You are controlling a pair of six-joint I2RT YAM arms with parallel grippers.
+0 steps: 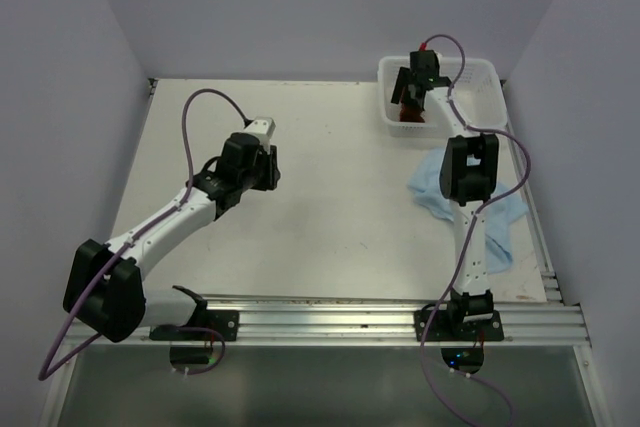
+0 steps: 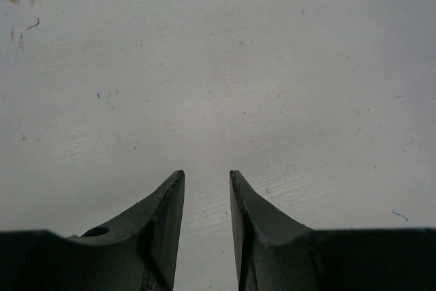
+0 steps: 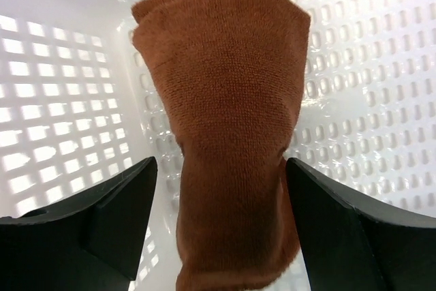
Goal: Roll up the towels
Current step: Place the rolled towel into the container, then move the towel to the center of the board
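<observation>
The rust brown-red towel point(image 3: 221, 93), rolled into a thick bundle, lies inside the white mesh basket point(image 3: 61, 100). My right gripper point(image 3: 220, 161) stands open over it, one finger on either side, with a gap on the left and the right finger close to the cloth. From above, this gripper point(image 1: 412, 87) reaches into the basket point(image 1: 480, 72), with the brown towel point(image 1: 410, 115) below it. The light blue towel point(image 1: 503, 227) lies crumpled on the table under the right arm. Over bare table, my left gripper point(image 2: 206, 178) is slightly open with nothing between its fingers.
The basket sits at the table's far right corner. White walls enclose the table on three sides. A metal rail point(image 1: 350, 317) carrying both arm bases runs along the near edge. The left arm point(image 1: 240, 167) reaches over the left middle of the table.
</observation>
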